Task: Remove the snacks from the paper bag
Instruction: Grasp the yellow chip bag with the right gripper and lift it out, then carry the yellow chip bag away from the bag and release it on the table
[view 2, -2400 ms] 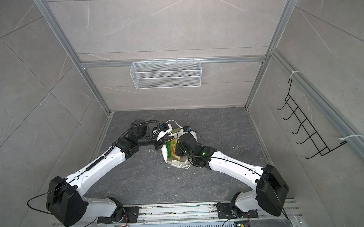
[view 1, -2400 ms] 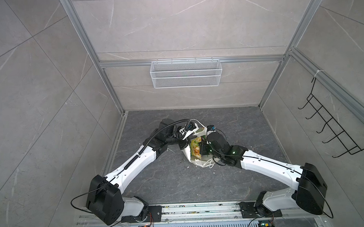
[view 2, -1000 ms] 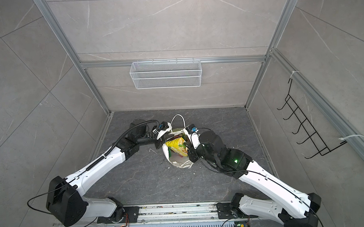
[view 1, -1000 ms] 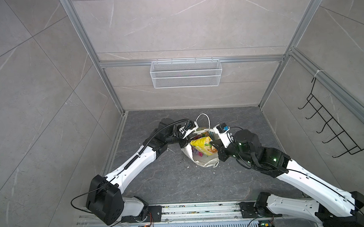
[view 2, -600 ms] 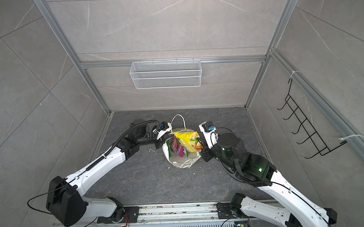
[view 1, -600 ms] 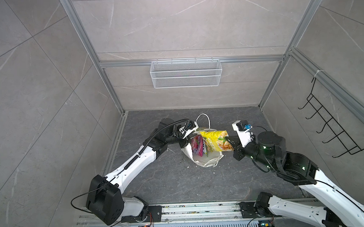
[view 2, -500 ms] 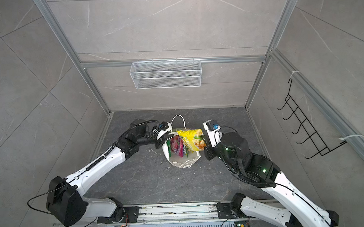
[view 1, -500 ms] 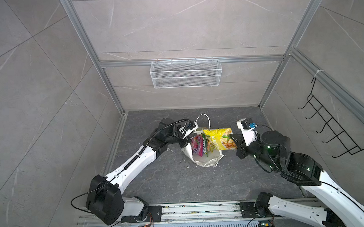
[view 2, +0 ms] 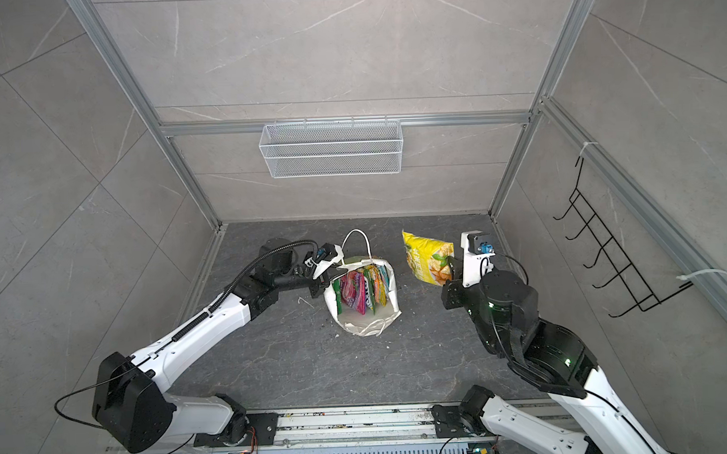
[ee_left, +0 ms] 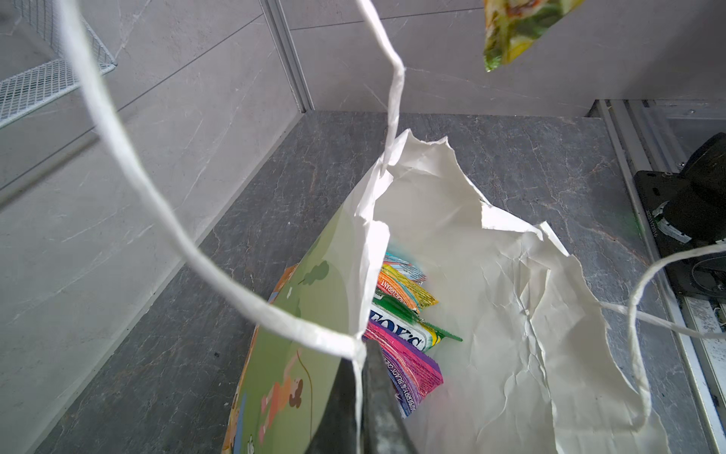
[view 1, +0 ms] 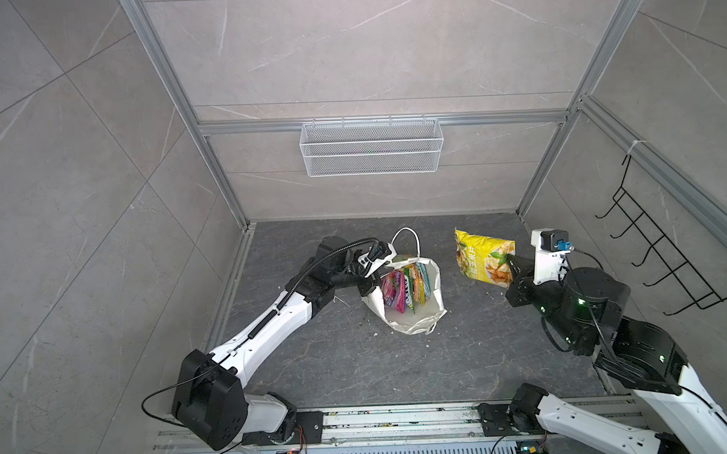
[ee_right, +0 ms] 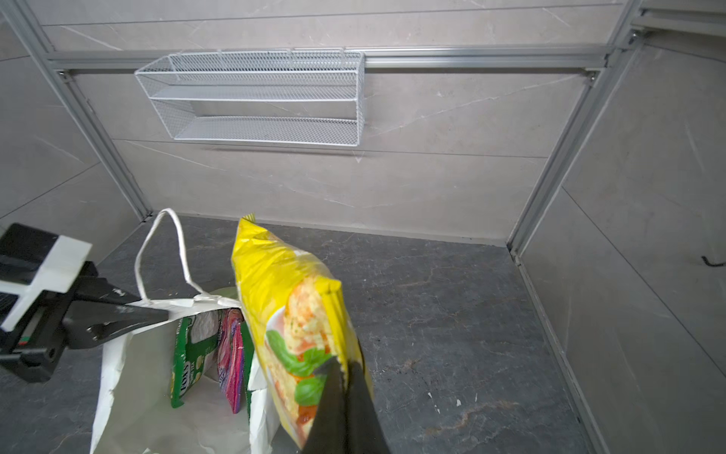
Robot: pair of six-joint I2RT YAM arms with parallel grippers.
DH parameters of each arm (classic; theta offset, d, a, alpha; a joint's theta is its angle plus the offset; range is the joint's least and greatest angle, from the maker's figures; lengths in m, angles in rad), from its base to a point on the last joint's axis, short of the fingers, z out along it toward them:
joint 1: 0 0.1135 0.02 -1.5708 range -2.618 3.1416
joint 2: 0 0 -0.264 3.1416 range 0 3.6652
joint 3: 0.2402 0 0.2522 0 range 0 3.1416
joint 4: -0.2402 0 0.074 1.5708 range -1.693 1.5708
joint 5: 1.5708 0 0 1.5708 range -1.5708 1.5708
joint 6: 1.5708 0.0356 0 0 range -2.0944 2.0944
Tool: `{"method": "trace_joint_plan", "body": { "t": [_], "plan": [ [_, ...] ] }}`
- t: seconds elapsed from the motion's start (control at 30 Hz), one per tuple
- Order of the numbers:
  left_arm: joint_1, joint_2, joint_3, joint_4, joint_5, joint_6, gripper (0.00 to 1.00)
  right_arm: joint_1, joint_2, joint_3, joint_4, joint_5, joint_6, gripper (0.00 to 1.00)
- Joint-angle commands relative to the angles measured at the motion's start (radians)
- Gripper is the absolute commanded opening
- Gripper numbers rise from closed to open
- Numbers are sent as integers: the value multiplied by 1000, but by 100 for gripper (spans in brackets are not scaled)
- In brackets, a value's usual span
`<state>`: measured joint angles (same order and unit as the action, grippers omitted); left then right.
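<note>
The paper bag [view 1: 415, 322] [view 2: 365, 320] stands open mid-floor, white inside, with a green printed face [ee_left: 314, 326]. Several snacks [view 1: 403, 287] [view 2: 362, 290] [ee_left: 408, 342] stand on edge inside it: purple, green-white "FOX'S" and orange pouches. My left gripper [view 1: 376, 273] [view 2: 326, 278] [ee_left: 359, 353] is shut on the bag's rim by a cord handle [ee_left: 165, 204]. My right gripper [view 1: 511, 265] [view 2: 450, 267] [ee_right: 345, 363] is shut on a yellow snack pouch [view 1: 481, 255] [view 2: 427, 253] [ee_right: 283, 291]. It holds the pouch in the air to the right of the bag, outside it.
A white wire mesh basket [view 1: 371, 146] [ee_right: 255, 94] hangs on the back wall. A black hook rack [view 1: 662, 259] is mounted on the right wall. The arms' base rail [view 1: 402, 420] runs along the front edge. Aluminium posts mark the corners.
My right gripper has lifted the yellow pouch out of the bag and carried it up and to the right. The left gripper has kept its hold on the bag's rim.
</note>
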<state>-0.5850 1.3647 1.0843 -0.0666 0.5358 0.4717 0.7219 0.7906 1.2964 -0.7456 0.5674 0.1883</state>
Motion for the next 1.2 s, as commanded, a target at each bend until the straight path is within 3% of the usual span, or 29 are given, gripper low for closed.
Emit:
{"method": "trace_joint_plan", "body": {
  "t": [0.0,0.07,0.13,0.27,0.63,0.83,0.9,1.07,1.17],
  "plan": [
    [-6,-9,7,65,68,3,0,-165,84,-40,7,-125,70,0],
    [-6,-13,2,66,73,10,0,-364,142,-70,51,-364,112,0],
    [-6,-17,-4,61,75,26,0,-499,200,-111,131,-560,151,0],
    [-4,-24,-7,38,63,55,0,-637,349,-160,304,-801,222,0],
    [-4,-9,15,0,4,88,0,-794,617,-205,592,-1144,366,0],
    [-4,3,26,0,24,88,0,-826,761,-153,534,-1191,303,0],
    [-4,5,30,-4,24,88,0,-826,784,-126,469,-1120,263,0],
    [-4,5,30,-2,26,84,0,-839,816,-172,504,-1023,335,0],
    [-5,1,22,14,22,77,0,-892,779,-292,658,-970,485,0]
  ]
}}
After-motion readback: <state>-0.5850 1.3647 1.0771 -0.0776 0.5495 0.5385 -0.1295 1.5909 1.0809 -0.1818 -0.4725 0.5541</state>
